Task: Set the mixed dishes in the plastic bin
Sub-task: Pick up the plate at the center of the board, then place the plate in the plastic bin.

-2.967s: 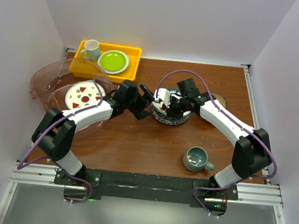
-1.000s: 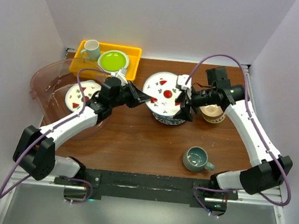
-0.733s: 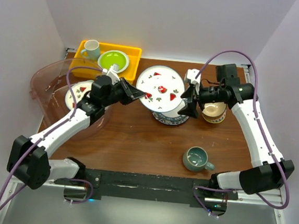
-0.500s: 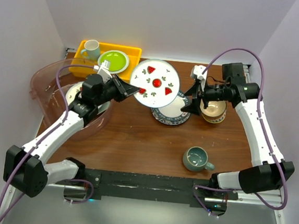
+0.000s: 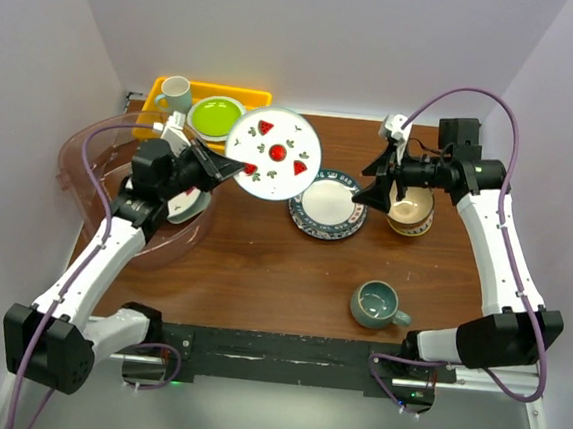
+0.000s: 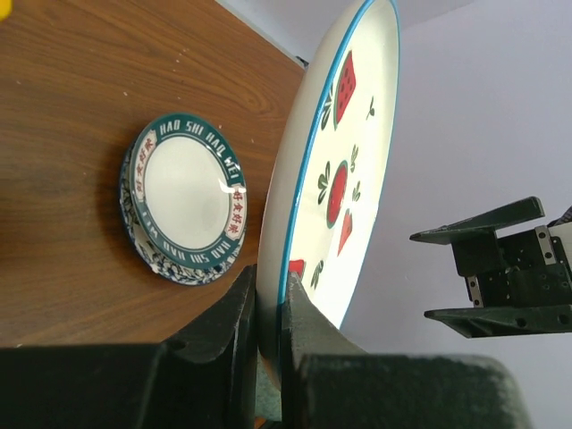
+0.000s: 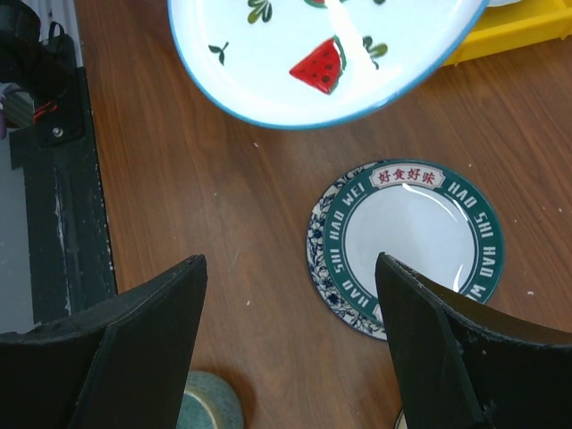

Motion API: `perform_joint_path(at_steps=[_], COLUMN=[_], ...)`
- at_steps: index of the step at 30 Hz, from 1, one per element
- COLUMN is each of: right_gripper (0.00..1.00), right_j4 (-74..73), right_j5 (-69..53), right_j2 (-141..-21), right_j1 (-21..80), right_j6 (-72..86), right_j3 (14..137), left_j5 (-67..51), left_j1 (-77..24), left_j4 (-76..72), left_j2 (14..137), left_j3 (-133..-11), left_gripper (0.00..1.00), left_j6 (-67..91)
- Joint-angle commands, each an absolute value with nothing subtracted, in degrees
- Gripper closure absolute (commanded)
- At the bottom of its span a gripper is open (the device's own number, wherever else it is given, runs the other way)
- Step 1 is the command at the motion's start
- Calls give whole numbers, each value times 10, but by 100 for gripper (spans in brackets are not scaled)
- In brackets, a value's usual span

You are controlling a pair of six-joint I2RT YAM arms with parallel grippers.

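My left gripper (image 5: 232, 167) is shut on the rim of a blue-rimmed watermelon plate (image 5: 271, 156), held tilted in the air just right of the plastic bin (image 5: 82, 146). In the left wrist view the plate (image 6: 335, 170) stands on edge between the fingers of this gripper (image 6: 268, 308). Another watermelon plate (image 5: 185, 206) lies in the bin, mostly hidden by the arm. A stack of green-rimmed plates (image 5: 328, 204) (image 7: 411, 246) rests mid-table. My right gripper (image 5: 374, 182) (image 7: 290, 264) hangs open above the table beside the stack, holding nothing. A cream-tan bowl (image 5: 410, 213) sits under its wrist. A teal mug (image 5: 377, 303) stands in front.
A yellow tray (image 5: 159, 123) at the back left carries a white mug (image 5: 175, 92) and a lime-green plate (image 5: 215, 116). White walls close in the table on three sides. The teal mug's rim (image 7: 210, 407) shows below the right fingers.
The left arm has lifted the watermelon plate off the stack and carried it left towards the bin. The right gripper has drawn back to the right, away from the plate.
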State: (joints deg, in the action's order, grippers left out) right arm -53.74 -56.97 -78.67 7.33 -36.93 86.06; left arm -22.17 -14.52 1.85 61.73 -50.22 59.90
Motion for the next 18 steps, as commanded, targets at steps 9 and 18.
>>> perform_joint_path(at_steps=[9,18], right_gripper=[20,19], right_j4=[-492,-469], right_j5=[-587,-580], right_j2=[-787,-787], right_j1=[61,56], right_j6=[-326,-314], right_j3=[841,821], left_j5=[-301,-333], left_j1=[-38,42], left_j4=[-32,-31], left_j2=[553,539], left_j3=[-550,-551], left_gripper=[100,100], left_j6=[586,594])
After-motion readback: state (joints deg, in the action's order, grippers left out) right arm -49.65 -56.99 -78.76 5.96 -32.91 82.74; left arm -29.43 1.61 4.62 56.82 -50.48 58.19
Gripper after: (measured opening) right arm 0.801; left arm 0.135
